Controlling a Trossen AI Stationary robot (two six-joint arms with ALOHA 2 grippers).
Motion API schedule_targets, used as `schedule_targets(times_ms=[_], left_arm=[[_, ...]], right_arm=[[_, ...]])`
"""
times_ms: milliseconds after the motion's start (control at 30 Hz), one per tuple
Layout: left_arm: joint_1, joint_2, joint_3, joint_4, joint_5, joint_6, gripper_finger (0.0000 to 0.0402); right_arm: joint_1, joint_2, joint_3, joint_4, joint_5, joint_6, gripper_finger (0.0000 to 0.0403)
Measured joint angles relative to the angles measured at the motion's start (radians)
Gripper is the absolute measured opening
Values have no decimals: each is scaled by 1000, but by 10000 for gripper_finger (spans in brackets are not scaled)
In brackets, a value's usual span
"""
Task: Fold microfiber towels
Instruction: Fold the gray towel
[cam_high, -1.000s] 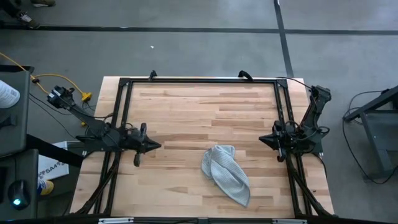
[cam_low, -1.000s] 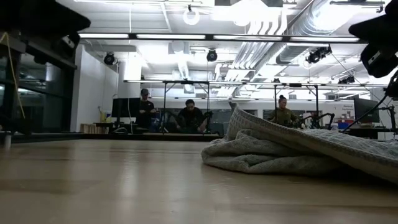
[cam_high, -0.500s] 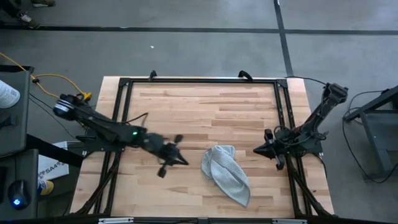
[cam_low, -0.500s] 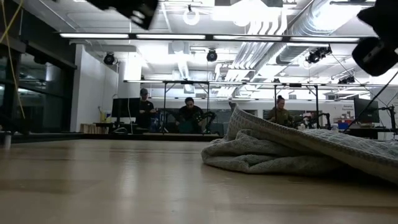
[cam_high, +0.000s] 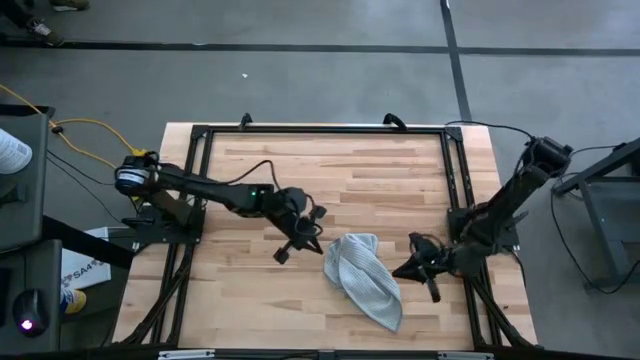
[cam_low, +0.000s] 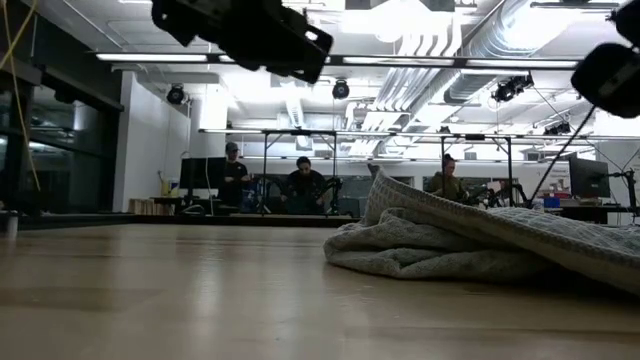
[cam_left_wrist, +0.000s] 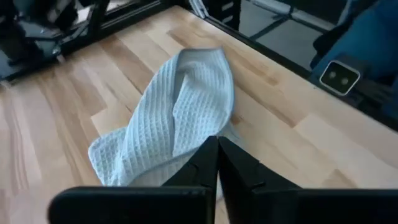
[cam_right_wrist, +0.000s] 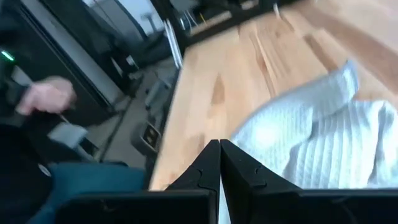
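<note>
Both my arms have swung in from the table's sides toward the towel (cam_high: 363, 279) since a second ago; the towel itself has not moved. It lies in a soft heap on the near middle of the table (cam_high: 330, 170), a bit toward the right side. It looks light and floppy, with a bumpy weave, so I think it will sag and bunch when I lift it, and it should not slip much. I would pinch it at a corner or a loose edge, not in the thick middle. From above its long way runs slanted, from the puffy end up by the middle of the table down to the thinner end near the front edge on the right. My left gripper (cam_high: 290, 245) hangs just beside the puffy end, a little apart from it, with its fingers pressed together and nothing in them. My right gripper (cam_high: 403, 270) sits just beside the towel's right edge, fingers also closed tight and empty. I must open both before I can grab. Far behind the table some people sit in the room.
</note>
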Motion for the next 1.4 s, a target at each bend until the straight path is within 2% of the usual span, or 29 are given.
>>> schedule_targets(times_ms=[200,333,533,667,800,1200,1400], left_arm=[[-1,15,15,-4,5,116,10],[6,15,15,-14,0,127,10],[18,15,15,-15,4,126,10],[17,15,15,-26,5,126,10],[17,15,13,-37,5,123,10],[17,15,13,-51,6,85,10],[17,16,13,-59,6,202,10]], right_arm=[[0,192,115,-30,-76,48,2],[0,295,268,-222,-132,97,2],[2,423,476,-561,-136,267,2],[2,503,559,-650,-200,376,2],[2,578,627,-687,-261,416,2],[22,634,804,-892,-282,537,2],[54,634,810,-915,-282,648,2]])
